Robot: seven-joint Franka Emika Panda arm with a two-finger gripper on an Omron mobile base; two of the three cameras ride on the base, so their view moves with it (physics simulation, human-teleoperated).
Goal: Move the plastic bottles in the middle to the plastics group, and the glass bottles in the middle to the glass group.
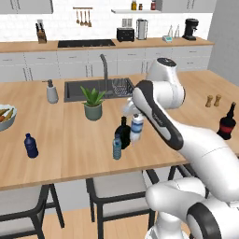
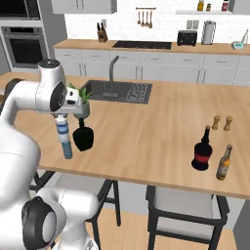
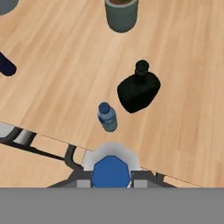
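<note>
— Three bottles sit near the middle of the tabletop (image 1: 70, 154) as we see it; the clear-white bottle (image 1: 137, 127) with its blue label band hangs above the wood, lifted clear of it in the right base view; what holds it?

— We see the gripper (image 3: 111, 183) at its top; in the hand view the blue-topped cap fills the space between the two dark tips, so we call the jaws clamped on the clear-white bottle; the bottle hangs upright.

— And the other two?

— The pale blue-grey bottle (image 1: 117, 148) stands upright on the tabletop near its front edge; the squat black bottle (image 1: 123, 132) stands just behind it, close beside it; from the left base view the lifted bottle hangs just to the right of the black one.

— Where are the groups?

— The navy bottle (image 1: 31, 145) stands well apart to the left, near the front edge; the red-labelled bottle (image 2: 202, 151) with the long thin neck stands well apart to the right; an amber bottle (image 2: 223, 163) stands just beside it, and two small shakers (image 2: 221, 122) stand behind.

— Anything else near the middle?

— A potted plant (image 1: 93, 103) stands behind the bottles, in front of the sink (image 1: 77, 91); a soap dispenser (image 1: 52, 91) stands to the sink's left.
</note>
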